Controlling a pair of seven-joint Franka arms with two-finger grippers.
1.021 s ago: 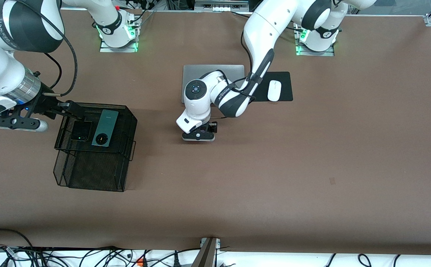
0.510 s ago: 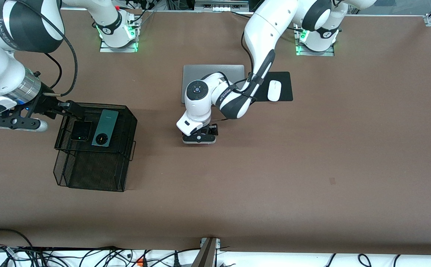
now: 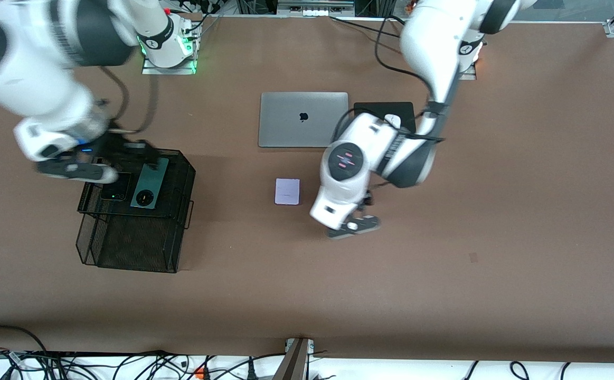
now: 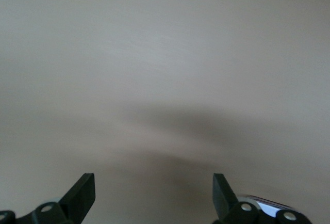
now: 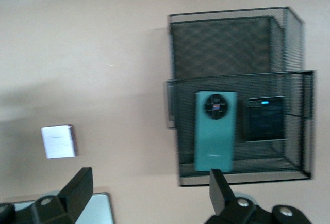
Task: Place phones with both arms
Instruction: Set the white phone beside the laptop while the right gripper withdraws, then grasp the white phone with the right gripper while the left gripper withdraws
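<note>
Lilac phone [image 3: 287, 191]: flat on the bare table [image 3: 497, 237], nearer the front camera than the laptop [image 3: 303, 119], held by nothing. Left gripper [image 3: 357, 226], jaws wide apart and empty, over bare table just beside that phone, toward the left arm's end. Right gripper [image 5: 149, 203], also spread wide and empty, above the upper tier of the black mesh rack [image 3: 180, 182]. On that tier, side by side: green phone [image 3: 150, 182] and black phone [image 3: 116, 186]. Mouse [image 3: 391, 120] on its dark pad [image 3: 407, 113] beside the laptop, partly hidden by the left arm.

Handling, as a judgement: light, stiff, thin slab with smooth faces, likely slippery, glass possibly fragile. Best taken across the two long edges near the middle, jaws low to the table, gentle squeeze, kept level on the way to the rack.
</note>
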